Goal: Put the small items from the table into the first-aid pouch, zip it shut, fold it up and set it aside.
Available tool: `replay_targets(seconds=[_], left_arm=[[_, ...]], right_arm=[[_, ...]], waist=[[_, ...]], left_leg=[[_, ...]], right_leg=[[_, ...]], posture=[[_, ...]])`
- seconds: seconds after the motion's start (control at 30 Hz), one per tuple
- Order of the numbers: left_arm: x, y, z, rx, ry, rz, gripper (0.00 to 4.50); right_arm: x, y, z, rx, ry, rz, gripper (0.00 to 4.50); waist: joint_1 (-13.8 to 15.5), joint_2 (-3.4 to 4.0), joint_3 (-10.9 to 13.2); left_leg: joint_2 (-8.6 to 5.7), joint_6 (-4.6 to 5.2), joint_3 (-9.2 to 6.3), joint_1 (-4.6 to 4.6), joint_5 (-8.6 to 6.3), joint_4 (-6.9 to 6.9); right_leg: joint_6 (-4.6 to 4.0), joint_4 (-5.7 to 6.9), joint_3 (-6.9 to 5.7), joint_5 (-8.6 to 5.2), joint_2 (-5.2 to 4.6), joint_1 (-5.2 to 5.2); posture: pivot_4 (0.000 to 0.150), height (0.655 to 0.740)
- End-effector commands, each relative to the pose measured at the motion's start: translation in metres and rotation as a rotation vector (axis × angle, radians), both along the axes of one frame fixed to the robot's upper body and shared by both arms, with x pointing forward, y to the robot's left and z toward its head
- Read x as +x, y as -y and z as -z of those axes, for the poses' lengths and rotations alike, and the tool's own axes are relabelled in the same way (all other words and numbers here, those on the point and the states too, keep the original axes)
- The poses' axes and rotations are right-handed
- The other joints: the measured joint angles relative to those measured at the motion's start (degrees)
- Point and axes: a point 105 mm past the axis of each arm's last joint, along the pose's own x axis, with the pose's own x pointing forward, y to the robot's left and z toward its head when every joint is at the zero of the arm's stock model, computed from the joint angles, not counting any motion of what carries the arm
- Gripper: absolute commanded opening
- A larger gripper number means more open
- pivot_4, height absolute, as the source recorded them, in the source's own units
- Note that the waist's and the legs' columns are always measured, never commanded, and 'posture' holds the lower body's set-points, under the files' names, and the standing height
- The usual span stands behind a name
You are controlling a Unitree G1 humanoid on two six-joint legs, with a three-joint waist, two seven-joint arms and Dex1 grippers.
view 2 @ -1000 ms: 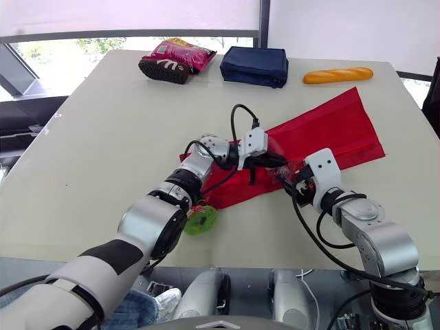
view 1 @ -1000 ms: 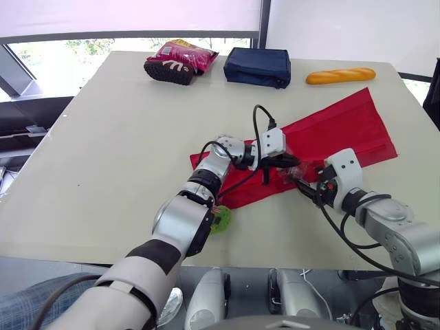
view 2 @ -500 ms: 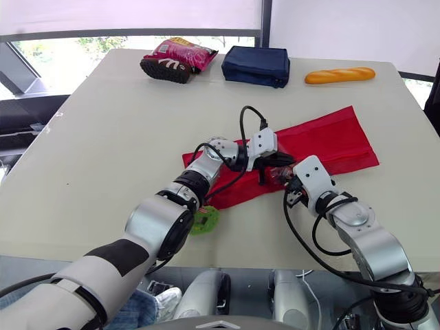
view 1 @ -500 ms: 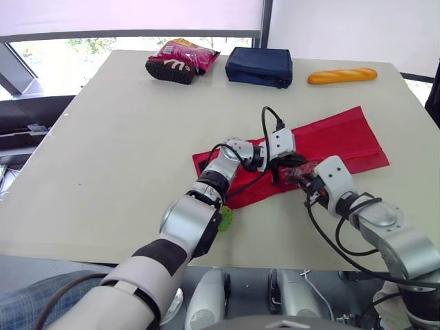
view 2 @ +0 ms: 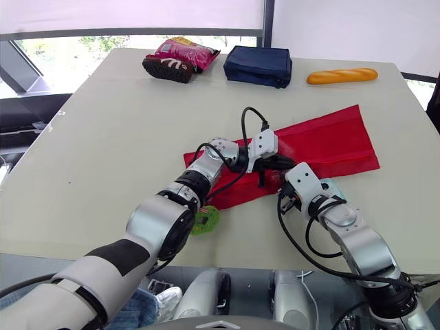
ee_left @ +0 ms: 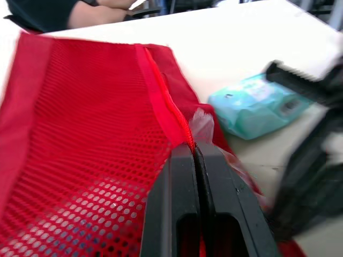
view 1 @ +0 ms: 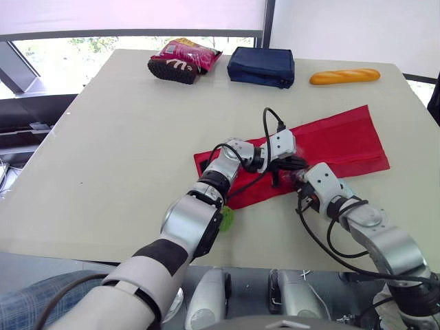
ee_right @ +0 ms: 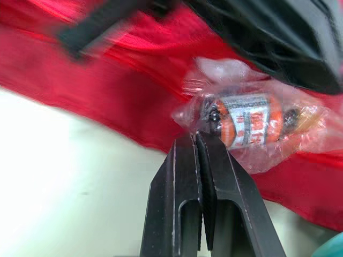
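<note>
A red mesh first-aid pouch (view 1: 337, 141) lies flat on the table. My left gripper (ee_left: 195, 147) is shut on the pouch's near edge, right at the zipper (ee_left: 163, 99). A small orange item in a clear wrapper (ee_right: 252, 126) lies against that edge. My right gripper (ee_right: 195, 134) is shut, its tips pinching the wrapper's rim. A teal wipes pack (ee_left: 257, 104) rests on the table just beyond the pouch corner. A green ring-shaped item (view 1: 225, 218) sits near the front edge, partly under my left arm.
At the far side of the table lie a navy pouch (view 1: 261, 65), a pink snack bag (view 1: 184, 58) and a bread roll (view 1: 344, 75). A person's arm (ee_left: 102, 10) rests beyond the table. Bare tabletop (view 1: 117, 158) spreads to the left.
My right gripper has closed from open and moved left, up to the wrapped orange item beside the left gripper. The left gripper has kept its hold on the pouch edge.
</note>
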Motion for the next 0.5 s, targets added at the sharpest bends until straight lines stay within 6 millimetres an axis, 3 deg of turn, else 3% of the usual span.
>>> replay_targets(seconds=[0.03,0.5], left_arm=[[-0.005,0.003,-0.003,-0.02,-0.013,0.038,0.0],[-0.007,0.0,0.003,0.004,-0.031,0.05,0.0]], right_arm=[[0.016,0.005,-0.015,-0.026,0.112,0.043,0.1],[0.039,-0.004,-0.046,0.023,0.3,0.009,0.1]], waist=[[0.2,0.0,0.0],[0.3,0.01,0.0]], left_leg=[[0.0,0.0,0.0,0.0,0.0,0.0],[-0.04,0.0,0.01,-0.09,0.0,0.0]], right_leg=[[0.0,0.0,0.01,0.0,0.0,0.0],[-0.15,-0.02,-0.07,0.09,0.0,0.0]], posture=[[0.15,0.7164],[0.15,0.7164]])
